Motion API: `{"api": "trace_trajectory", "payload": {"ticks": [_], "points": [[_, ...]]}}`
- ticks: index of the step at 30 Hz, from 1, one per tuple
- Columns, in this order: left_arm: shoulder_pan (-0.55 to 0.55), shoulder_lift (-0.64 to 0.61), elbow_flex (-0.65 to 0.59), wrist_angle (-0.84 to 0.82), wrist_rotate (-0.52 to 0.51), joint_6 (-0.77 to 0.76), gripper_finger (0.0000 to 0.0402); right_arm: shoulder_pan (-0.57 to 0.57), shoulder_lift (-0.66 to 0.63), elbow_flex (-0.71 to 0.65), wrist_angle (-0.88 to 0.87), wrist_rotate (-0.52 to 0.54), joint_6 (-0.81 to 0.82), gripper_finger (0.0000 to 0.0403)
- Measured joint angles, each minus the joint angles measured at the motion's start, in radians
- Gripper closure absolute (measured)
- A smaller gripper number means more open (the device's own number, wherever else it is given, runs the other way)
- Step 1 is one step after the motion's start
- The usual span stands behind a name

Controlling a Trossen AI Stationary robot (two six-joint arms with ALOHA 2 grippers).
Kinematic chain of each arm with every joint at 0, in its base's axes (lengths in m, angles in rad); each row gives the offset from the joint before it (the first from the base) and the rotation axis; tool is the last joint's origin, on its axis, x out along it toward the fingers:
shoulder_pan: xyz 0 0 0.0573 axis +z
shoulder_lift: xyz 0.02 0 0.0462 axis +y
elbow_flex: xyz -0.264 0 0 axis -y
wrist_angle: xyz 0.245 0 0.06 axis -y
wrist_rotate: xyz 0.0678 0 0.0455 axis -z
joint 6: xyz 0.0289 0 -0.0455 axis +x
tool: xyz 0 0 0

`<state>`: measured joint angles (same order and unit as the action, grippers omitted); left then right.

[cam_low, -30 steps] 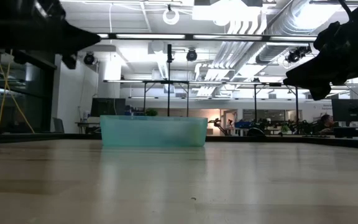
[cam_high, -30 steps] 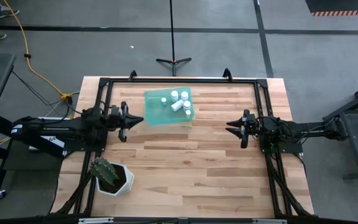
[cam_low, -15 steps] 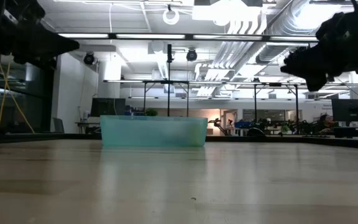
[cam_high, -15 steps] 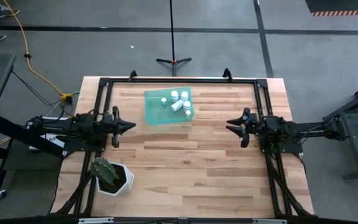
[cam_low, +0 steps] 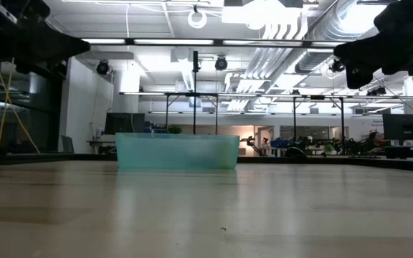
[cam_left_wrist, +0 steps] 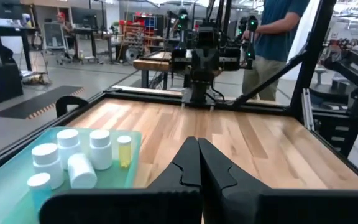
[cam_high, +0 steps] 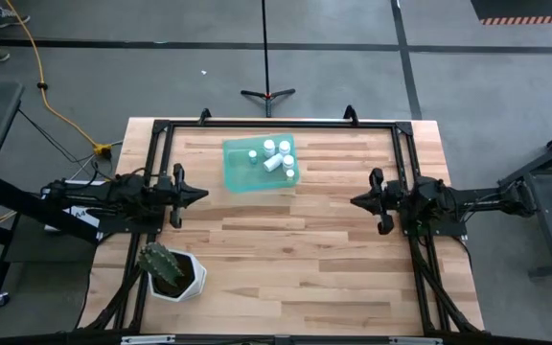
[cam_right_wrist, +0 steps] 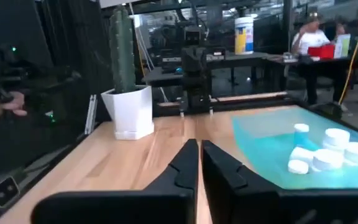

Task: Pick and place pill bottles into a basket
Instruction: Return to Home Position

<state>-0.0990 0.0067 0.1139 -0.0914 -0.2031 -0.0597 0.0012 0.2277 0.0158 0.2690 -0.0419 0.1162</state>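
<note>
The teal basket (cam_high: pixel 260 164) stands on the table's far middle, and it shows in the low view (cam_low: pixel 177 151). Several white pill bottles (cam_high: pixel 276 156) lie and stand inside it; they show in the left wrist view (cam_left_wrist: pixel 73 158) and the right wrist view (cam_right_wrist: pixel 325 155). My left gripper (cam_high: pixel 197 195) hovers shut and empty near the table's left edge, left of and nearer than the basket; its shut fingers show in its wrist view (cam_left_wrist: pixel 197 142). My right gripper (cam_high: pixel 355 201) hovers shut and empty toward the table's right side, its shut fingers in its wrist view (cam_right_wrist: pixel 199 143).
A white hexagonal pot with a cactus (cam_high: pixel 173 273) stands at the table's near left corner. A black metal frame (cam_high: pixel 276 123) runs around the table's edges. A person (cam_left_wrist: pixel 278 37) stands beyond the table's right side. Bare wood lies between the two grippers.
My left gripper has drawn back from beside the basket toward the table's left edge, staying shut. My right gripper has risen and shifted a little toward the table's near edge. The basket and bottles have not moved.
</note>
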Motion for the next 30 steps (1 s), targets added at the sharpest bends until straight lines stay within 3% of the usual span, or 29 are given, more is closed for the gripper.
{"api": "trace_trajectory", "payload": {"ticks": [4, 8, 19, 30], "points": [[0.0, 0.0, 0.0, 0.011, 0.0, -0.001, 0.0379, 0.0, -0.001, 0.0, -0.002, 0.034, -0.043, 0.0394], [0.0, 0.0, 0.0, 0.046, 0.0, 0.0, 0.0379, 0.0, -0.029, 0.0, -0.002, -0.017, -0.021, 0.0399], [0.0, 0.0, 0.0, 0.059, 0.017, -0.007, 0.0379, 0.0, -0.226, 0.0, -0.129, -0.021, 0.023, 0.0402], [0.0, 0.0, 0.001, 0.041, 0.032, -0.019, 0.0379, 0.0, -0.222, 0.001, -0.168, -0.01, 0.013, 0.0403]]}}
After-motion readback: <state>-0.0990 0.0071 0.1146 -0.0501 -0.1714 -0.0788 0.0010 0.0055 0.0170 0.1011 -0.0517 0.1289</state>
